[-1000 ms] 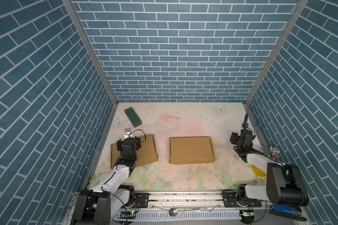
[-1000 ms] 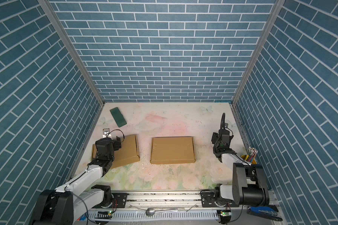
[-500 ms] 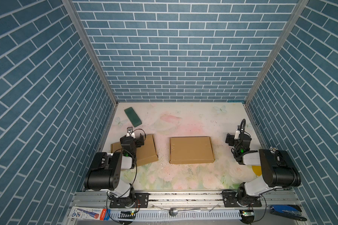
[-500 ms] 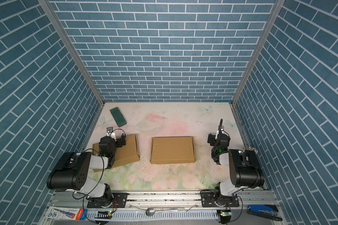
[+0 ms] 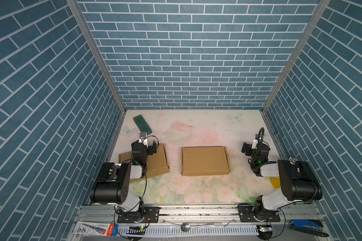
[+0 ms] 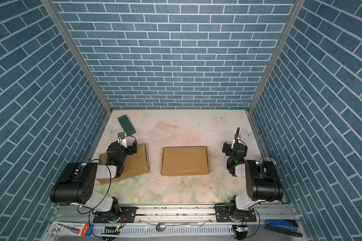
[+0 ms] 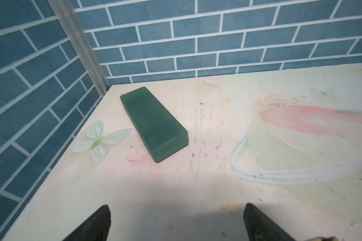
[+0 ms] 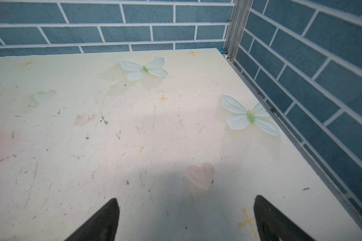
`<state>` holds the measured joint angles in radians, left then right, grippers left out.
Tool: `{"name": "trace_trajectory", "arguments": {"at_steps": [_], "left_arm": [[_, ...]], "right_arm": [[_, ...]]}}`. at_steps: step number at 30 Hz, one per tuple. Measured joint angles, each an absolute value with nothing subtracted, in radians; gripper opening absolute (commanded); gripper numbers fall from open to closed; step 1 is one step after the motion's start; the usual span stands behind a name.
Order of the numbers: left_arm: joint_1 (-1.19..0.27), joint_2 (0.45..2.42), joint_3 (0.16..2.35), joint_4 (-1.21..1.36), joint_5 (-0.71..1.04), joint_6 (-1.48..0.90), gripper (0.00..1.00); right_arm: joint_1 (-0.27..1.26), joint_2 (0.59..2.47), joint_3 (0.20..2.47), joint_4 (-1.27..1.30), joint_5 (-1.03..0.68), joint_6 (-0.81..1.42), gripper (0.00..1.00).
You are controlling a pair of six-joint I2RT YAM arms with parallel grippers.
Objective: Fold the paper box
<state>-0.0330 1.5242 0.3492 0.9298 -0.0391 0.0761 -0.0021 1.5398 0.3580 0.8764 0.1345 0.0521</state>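
Jaws on both arms are released, spread wide and grasping nothing. A closed paper box (image 5: 205, 160) lies flat in the middle of the surface (image 5: 196, 194). Another cardboard piece (image 5: 158, 161) lies left, partly under the left arm (image 5: 113, 183); a green block (image 5: 142, 124) sits far left.

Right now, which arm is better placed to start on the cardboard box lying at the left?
Left, probably. The left pincer, open, hangs at the far edge of the left cardboard box, its arm over it. The right pincer, also open, sits past the middle box, farther away.
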Motion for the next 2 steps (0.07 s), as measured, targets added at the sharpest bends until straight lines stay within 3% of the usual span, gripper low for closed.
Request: {"name": "trace_trajectory", "arguments": {"at_steps": [2], "left_arm": [[-0.042,1.524,0.351,0.923,-0.038,0.083,1.0]], "right_arm": [[-0.003,1.54,0.358,0.876,0.134,0.052,0.99]]}}
